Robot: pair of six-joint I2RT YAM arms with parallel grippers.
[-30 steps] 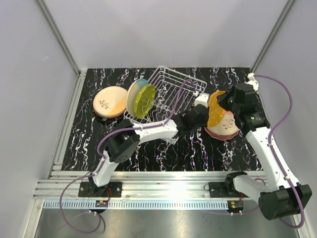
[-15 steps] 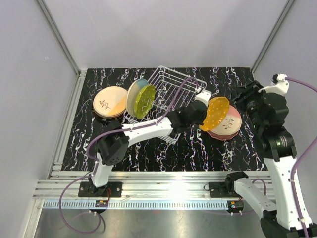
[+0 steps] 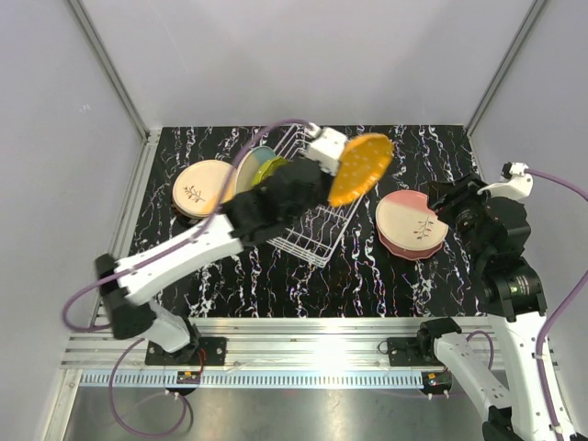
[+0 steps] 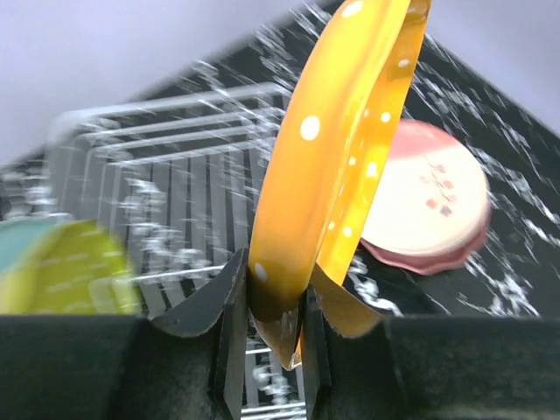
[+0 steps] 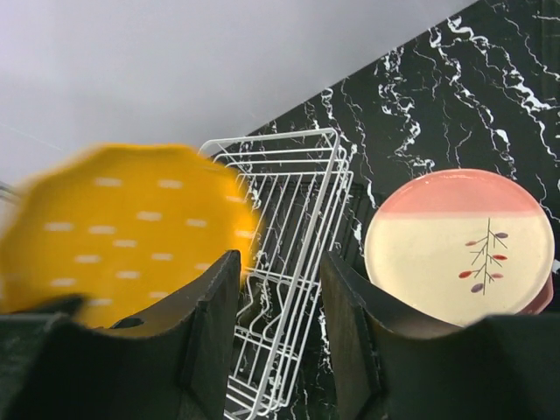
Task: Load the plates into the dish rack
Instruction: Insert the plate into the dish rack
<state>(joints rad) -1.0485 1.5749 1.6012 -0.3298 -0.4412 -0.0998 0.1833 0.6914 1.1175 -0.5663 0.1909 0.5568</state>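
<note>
**A:** What sits at the far left of the black white-veined counter (image 3: 367,276)?

**B:** A round peach plate with a dark sprig (image 3: 204,188), lying flat. Just to its right is the white wire dish rack (image 3: 317,234). A cream-blue plate (image 3: 249,166) and a yellow-green plate (image 3: 273,168) stand on edge at the rack's left end, partly hidden by the arm.

**A:** And the left end effector?

**B:** The left end effector (image 4: 273,302) is pinching the rim of an orange scalloped plate with white dots (image 3: 360,168), one finger on each face. The plate is tilted in the air above the far right part of the rack, not down between the tines.

**A:** What lies further right?

**B:** A pink and cream plate with a small sprig (image 3: 411,223) lies flat on a maroon plate (image 4: 429,260). Both are on the counter, apart from the rack. The right end effector (image 5: 280,302) hangs near the right edge of that pile. Its fingers are spread and nothing is between them.
</note>
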